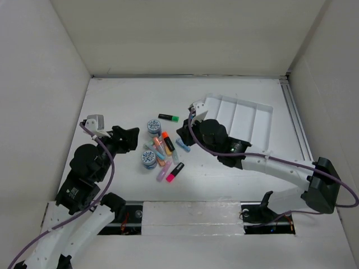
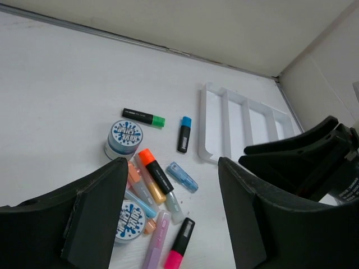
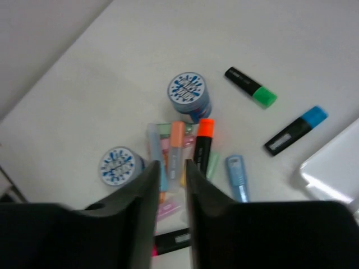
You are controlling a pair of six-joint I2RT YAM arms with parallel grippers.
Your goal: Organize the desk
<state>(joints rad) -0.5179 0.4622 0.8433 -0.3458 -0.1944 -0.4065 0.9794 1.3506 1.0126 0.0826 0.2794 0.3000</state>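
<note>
Desk (image 1: 123, 101) fills the middle of the overhead view, walled on three sides, with the clutter mid-desk between the two arms. Pile of markers (image 1: 164, 151) lies loose and crisscrossed, with one tin (image 1: 153, 125) at its far end and a second tin (image 1: 149, 159) at its near left. Green marker (image 1: 168, 117) and blue marker (image 2: 184, 134) lie apart from the pile, toward the tray (image 1: 216, 102), which holds nothing, so no sorting is done yet.

Left gripper (image 2: 173, 165) is spread wide and empty, aimed at the pile from the left, likely set to take a marker. Right gripper (image 3: 171, 168) hangs above the pile's right edge with its fingers nearly together. It's probably empty, though the slit between them is too narrow to be sure. It sits on the tray side, presumably for short carries.
</note>
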